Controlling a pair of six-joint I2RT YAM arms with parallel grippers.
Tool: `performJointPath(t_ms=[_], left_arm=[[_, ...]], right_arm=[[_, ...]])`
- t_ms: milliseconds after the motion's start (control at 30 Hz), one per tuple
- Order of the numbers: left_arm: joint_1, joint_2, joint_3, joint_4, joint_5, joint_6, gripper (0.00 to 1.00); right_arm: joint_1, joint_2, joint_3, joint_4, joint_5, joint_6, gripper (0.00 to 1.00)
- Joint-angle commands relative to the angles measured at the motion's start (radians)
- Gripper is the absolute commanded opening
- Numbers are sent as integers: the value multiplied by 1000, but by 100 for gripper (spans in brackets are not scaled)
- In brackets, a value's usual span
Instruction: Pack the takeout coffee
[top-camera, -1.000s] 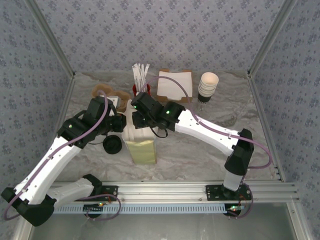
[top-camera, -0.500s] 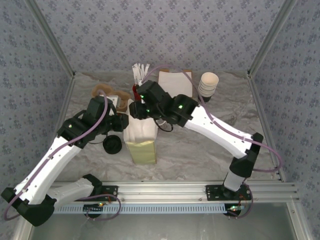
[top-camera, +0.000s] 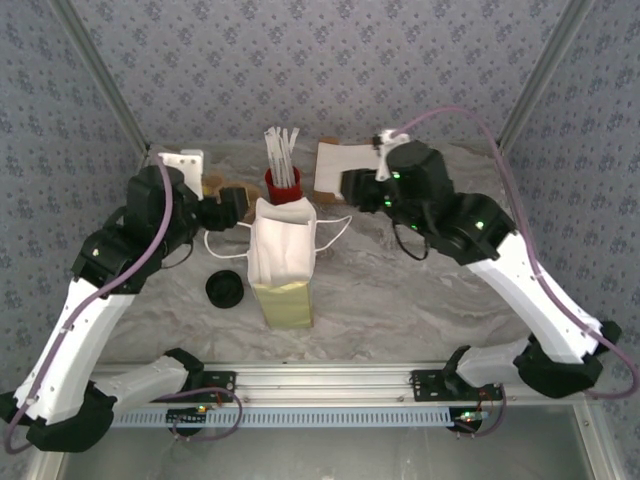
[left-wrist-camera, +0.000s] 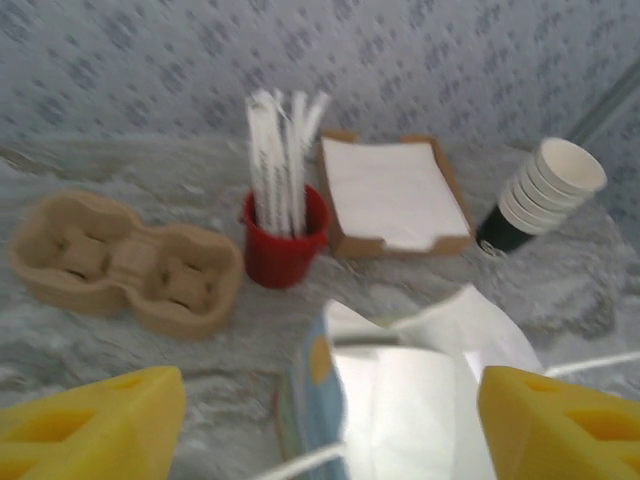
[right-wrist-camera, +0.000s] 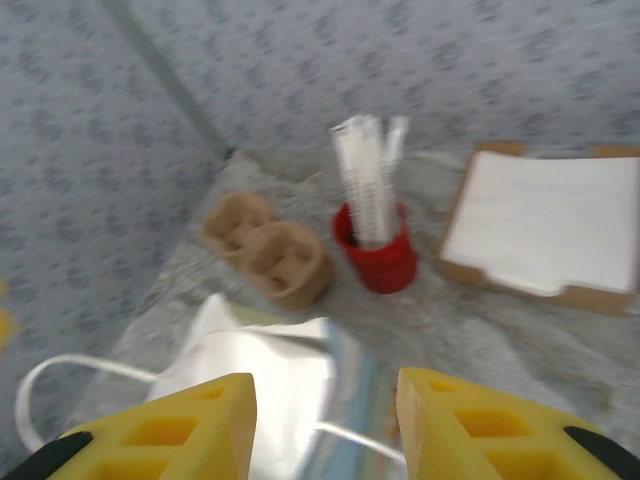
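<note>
L gripper (left-wrist-camera: 332, 392) wide apart at paper bag's (top-camera: 283, 262) 10 o'clock, R gripper (right-wrist-camera: 325, 390) apart at 2, takeout coffee (top-camera: 224, 290) at 9 on tabletop (top-camera: 400, 300)

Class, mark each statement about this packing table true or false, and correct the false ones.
1. The red cup holds white sticks. True.
2. The left claw grips the paper bag. False: its fingers stand wide apart and hold nothing.
3. The cardboard cup carrier is empty. True.
4. The white cups lie scattered. False: they are nested in one stack.
5. The round black lid is inside the bag. False: it sits on the table beside the bag.
</note>
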Motion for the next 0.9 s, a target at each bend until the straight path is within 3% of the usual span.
performJointPath(t_ms=[0,67,167,233,367,500,633,767,867], left_arm=[[86,0,16,60,-50,70,84],[155,-9,-15,109,-50,92,89],[287,-21,-86,173,-36,95,94],[366,-41,-166,258,-21,93,99],[468,-85,-382,428,-10,85,99],[563,-138,-608,596,26,37,99],[599,-189,-808,797,-49,81,99],[657,-173,-967,940,-77,83,99],[687,-140,-1082,1081,-77,106,99]], right_arm=[[-83,-94,-103,-13,54,-55,47],[-153,-153,-165,-7,66,-83,50],[-271,-226,-271,9,71,-134,64],[-366,-266,-354,38,67,-152,66],[-513,-319,-574,167,109,-216,69],[-641,-357,-812,376,110,-255,76],[-722,-354,-1026,622,128,-322,100],[-856,-263,-1141,764,39,-264,100],[-870,-242,-1305,1074,17,-301,100]])
